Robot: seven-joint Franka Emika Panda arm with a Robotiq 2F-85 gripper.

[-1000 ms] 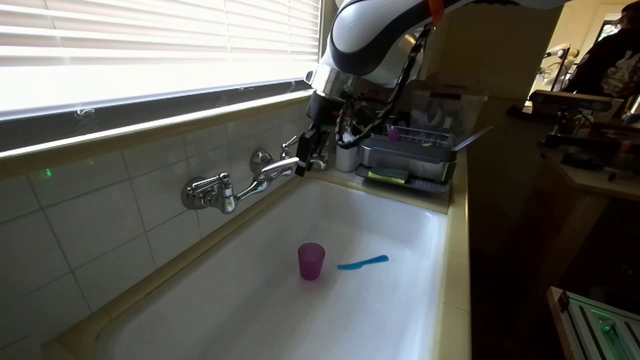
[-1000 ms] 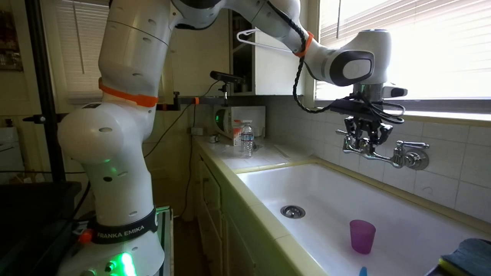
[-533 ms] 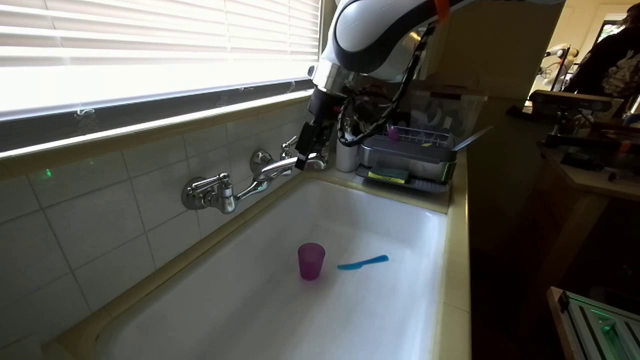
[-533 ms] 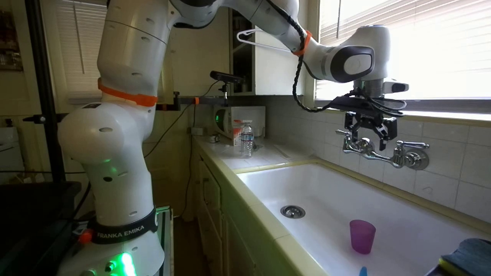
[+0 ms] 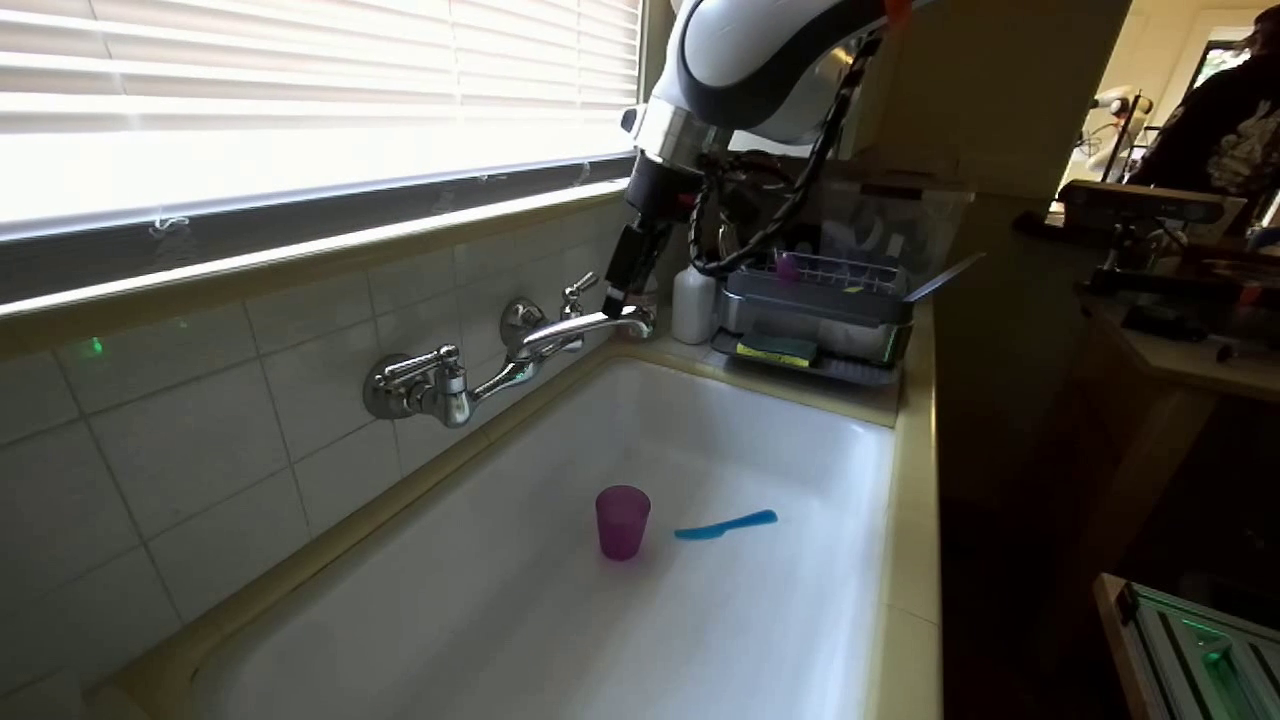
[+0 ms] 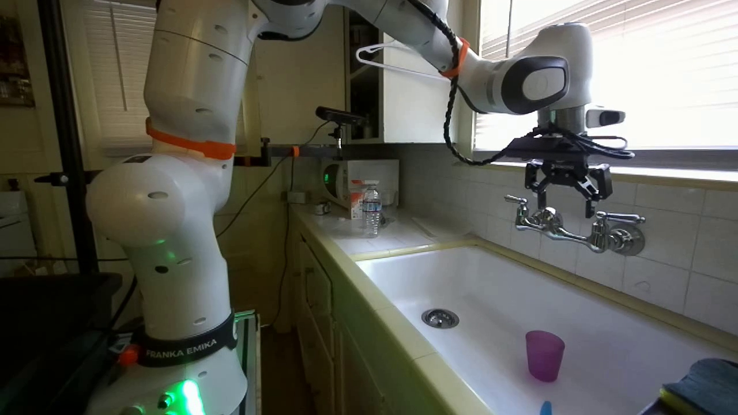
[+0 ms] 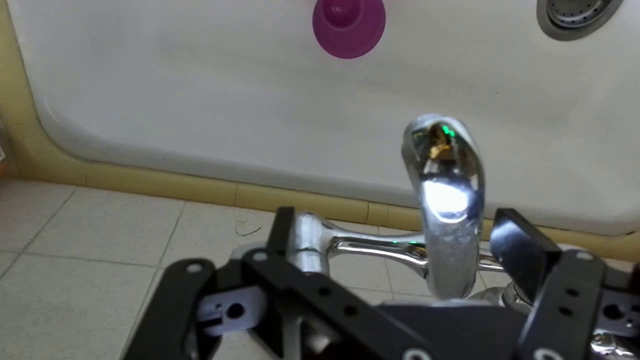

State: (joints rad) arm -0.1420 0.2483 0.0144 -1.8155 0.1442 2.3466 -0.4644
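- So the tool (image 7: 397,232) is hanging over the chrome faucet (image 7: 450,235), jaws spreading wide, gripping nothing.
- The wrist view is giving the best look: the spout is running up between the two fingers, right of center, with a gap showing on each side.
- In an exterior view a fingertip (image 5: 614,298) is overlapping the spout near the middle of the frame, so I can't tell if they're touching.
- The wrist view is peering down into the pink cup (image 7: 348,30) at the top edge, while both exterior views are showing it standing upright in the sink (image 5: 780,620).
- A blue knife (image 5: 726,525) is lying just right of the cup, whole thing showing, in an exterior view; in an exterior view just one end (image 6: 545,408) is poking in at the bottom edge.
- The drain (image 6: 440,318) is sitting left of the cup in an exterior view, and it's getting cropped at the wrist view's upper right.
- An exterior view is adding the counter (image 6: 346,235), where a water bottle (image 6: 372,213) and a microwave (image 6: 375,172) are standing mid-frame.
- Upper right in an exterior view, a dish rack (image 5: 800,300) is sitting beside a white bottle (image 5: 693,310), and a person (image 5: 1220,140) is showing at the edge.
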